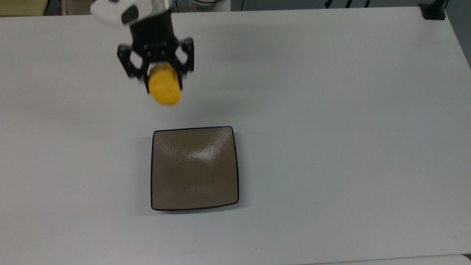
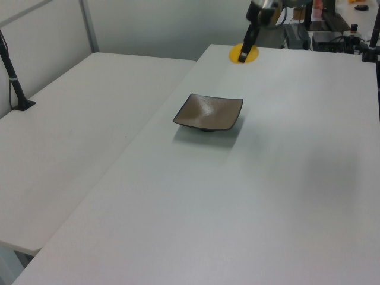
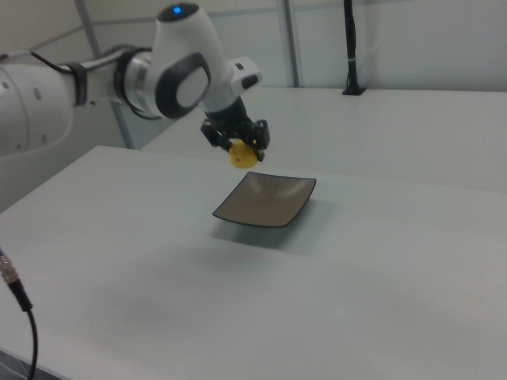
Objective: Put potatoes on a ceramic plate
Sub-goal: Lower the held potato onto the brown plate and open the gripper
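Observation:
A small bright yellow potato [image 1: 164, 88] hangs in the air, held by my black gripper [image 1: 164, 81], which is shut on it. The potato also shows in the left view [image 2: 244, 53] and the right view [image 3: 241, 155]. The square glossy brown ceramic plate [image 1: 194, 168] lies on the white table with nothing on it. In the top view the potato is above the plate's upper left corner, a short way off it. In the right view my gripper [image 3: 239, 144] hovers just beyond the plate's [image 3: 265, 200] far left edge, well above the table.
The white table [image 1: 331, 110] spreads wide around the plate. A second white table [image 2: 77, 113] adjoins it at the left view's left, with a black post [image 2: 15, 77] on it. A black clamp [image 1: 433, 11] sits at the top view's upper right corner.

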